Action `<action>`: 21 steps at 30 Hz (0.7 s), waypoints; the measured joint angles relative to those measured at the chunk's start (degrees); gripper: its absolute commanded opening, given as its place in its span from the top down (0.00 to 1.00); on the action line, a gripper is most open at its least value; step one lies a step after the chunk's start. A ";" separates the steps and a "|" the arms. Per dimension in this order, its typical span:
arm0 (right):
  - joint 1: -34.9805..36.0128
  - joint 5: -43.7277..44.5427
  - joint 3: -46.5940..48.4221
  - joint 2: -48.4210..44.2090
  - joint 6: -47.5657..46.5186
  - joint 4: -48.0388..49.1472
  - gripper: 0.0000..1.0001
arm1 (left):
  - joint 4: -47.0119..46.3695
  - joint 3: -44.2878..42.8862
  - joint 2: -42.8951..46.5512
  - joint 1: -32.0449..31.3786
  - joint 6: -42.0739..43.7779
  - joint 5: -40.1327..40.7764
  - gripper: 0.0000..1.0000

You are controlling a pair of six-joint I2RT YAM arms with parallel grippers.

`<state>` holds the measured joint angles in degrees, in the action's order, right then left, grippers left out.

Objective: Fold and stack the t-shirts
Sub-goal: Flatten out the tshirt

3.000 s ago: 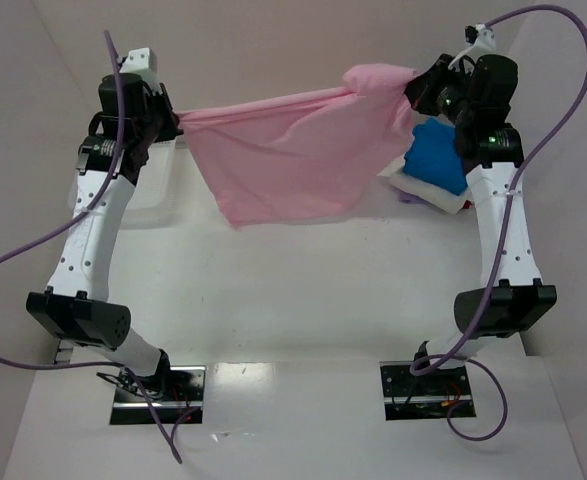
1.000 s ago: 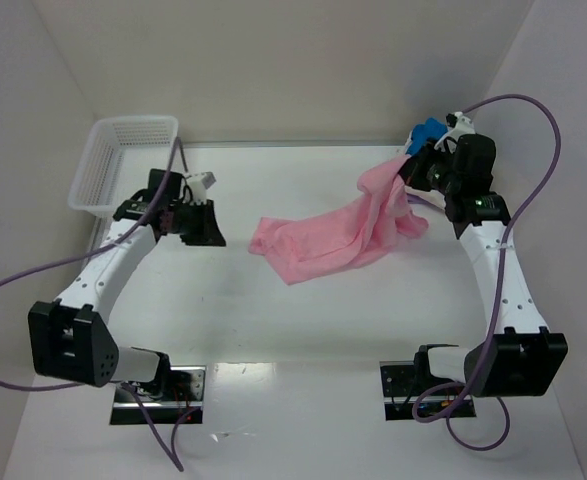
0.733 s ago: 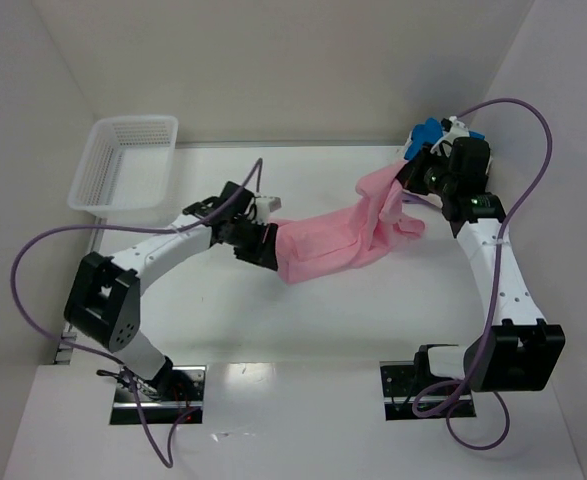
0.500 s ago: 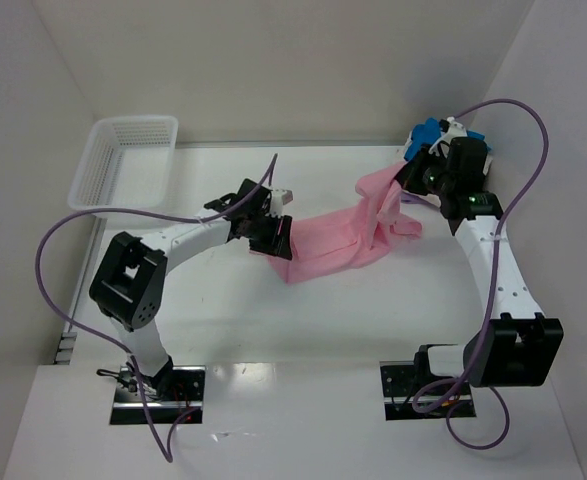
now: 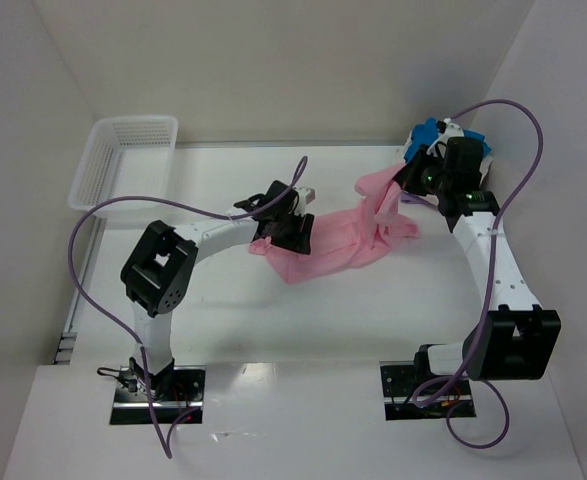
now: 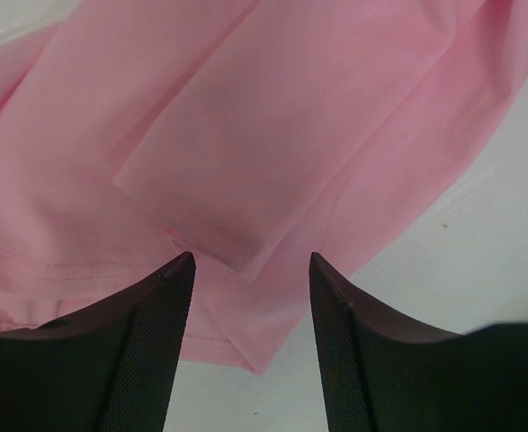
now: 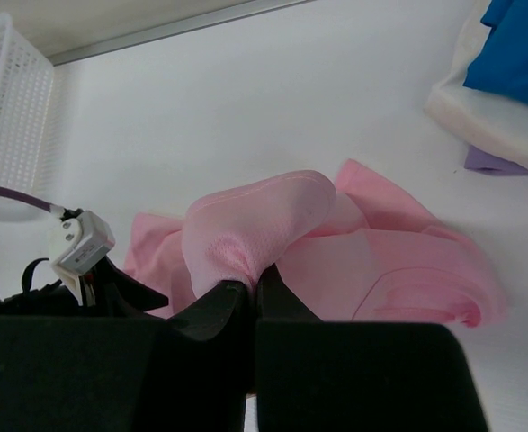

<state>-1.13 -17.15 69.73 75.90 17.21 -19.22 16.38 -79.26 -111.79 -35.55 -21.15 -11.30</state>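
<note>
Pink t-shirt [image 5: 345,236] lies crumpled in a long band across the middle of the desk [image 5: 273,310], running toward the far right corner. Left gripper [image 5: 293,232] sits low on its left end. Right gripper [image 5: 411,182] holds the right end, which rises off the desk in a peak. Blue t-shirt [image 5: 428,132] is bunched in the far right corner, behind the right gripper. White mesh basket [image 5: 93,165] stands in the far left corner, well apart from the cloth.

Left wrist view: jaws moderately apart, nothing pinched. Between the fingers [image 6: 147,351] a folded flap of pink cloth lies flat, with bare desk at the right edge.

Right wrist view: jaws closed tight on a raised fold of the pink shirt. The rest of it trails down onto the desk. Blue shirt lies on top of a white t-shirt [image 7: 484,115] at the upper right, a small purple scrap [image 7: 488,162] beneath; whether that is cloth, cannot tell.
</note>
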 measured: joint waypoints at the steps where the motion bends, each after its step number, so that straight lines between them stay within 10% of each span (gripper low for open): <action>1: 0.00 0.02 0.00 0.04 -0.05 0.00 1.00 | 0.00 0.00 -0.10 -0.02 0.00 0.84 0.38; 21: 0.00 0.06 -0.47 0.46 -0.17 0.45 1.00 | 0.06 0.02 -1.47 -3.42 0.00 3.79 0.42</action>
<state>-1.13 -17.08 69.26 76.36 17.04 -18.78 16.44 -79.24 -113.27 -38.97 -21.15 -7.51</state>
